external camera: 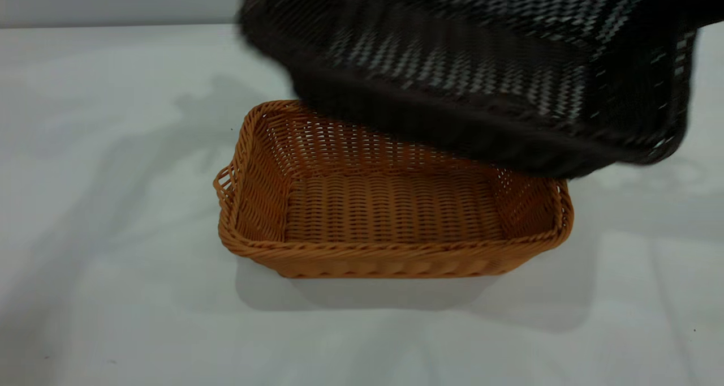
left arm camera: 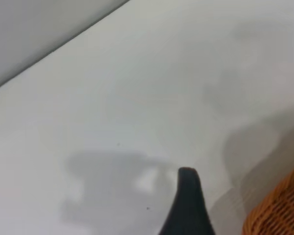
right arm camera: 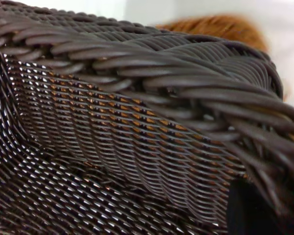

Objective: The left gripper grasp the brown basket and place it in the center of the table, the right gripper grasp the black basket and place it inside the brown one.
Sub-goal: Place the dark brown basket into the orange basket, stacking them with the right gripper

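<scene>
The brown basket (external camera: 390, 205) stands flat on the table (external camera: 113, 205) near its middle, and it is empty. The black basket (external camera: 481, 74) hangs tilted in the air above the brown basket's far right part, not touching it. In the right wrist view the black basket (right arm camera: 112, 122) fills the frame. My right gripper (right arm camera: 264, 196) is shut on its braided rim, with one black finger (right arm camera: 249, 210) inside the wall. My left gripper (left arm camera: 230, 196) is open and empty over bare table; one finger (left arm camera: 188, 200) shows, beside a corner of the brown basket (left arm camera: 279, 210). Only my right gripper shows in the exterior view.
The white table stretches wide on all sides of the brown basket. Its far edge meets a pale wall (external camera: 113, 1), which also shows in the left wrist view (left arm camera: 34, 29).
</scene>
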You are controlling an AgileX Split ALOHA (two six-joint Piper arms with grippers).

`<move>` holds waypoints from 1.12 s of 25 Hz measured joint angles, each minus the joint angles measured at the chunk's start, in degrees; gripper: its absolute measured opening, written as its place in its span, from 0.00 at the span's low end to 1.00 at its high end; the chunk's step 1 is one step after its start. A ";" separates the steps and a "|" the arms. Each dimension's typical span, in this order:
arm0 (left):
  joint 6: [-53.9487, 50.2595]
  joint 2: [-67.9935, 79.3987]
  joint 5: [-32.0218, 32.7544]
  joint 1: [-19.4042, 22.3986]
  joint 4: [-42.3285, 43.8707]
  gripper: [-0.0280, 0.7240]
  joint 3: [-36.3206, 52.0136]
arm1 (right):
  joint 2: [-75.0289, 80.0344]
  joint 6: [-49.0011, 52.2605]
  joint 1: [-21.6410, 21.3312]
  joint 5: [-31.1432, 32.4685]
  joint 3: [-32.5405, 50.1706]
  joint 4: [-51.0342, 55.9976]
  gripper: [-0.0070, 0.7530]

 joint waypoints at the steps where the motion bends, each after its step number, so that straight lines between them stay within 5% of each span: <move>1: -0.06 0.00 0.11 0.26 0.00 0.72 0.00 | 0.00 0.85 2.02 -0.27 0.00 -0.61 0.11; 9: -0.05 -0.05 0.36 0.32 0.00 0.72 0.00 | 1.10 2.84 13.57 -6.77 0.00 -3.32 0.11; 23: -0.05 -0.21 0.66 0.32 -0.07 0.72 0.00 | 7.90 3.09 13.74 -11.21 -0.11 -3.79 0.12; 28: -0.05 -0.21 0.78 0.32 -0.10 0.72 0.00 | 8.34 2.85 13.74 -12.11 -0.11 -3.84 0.24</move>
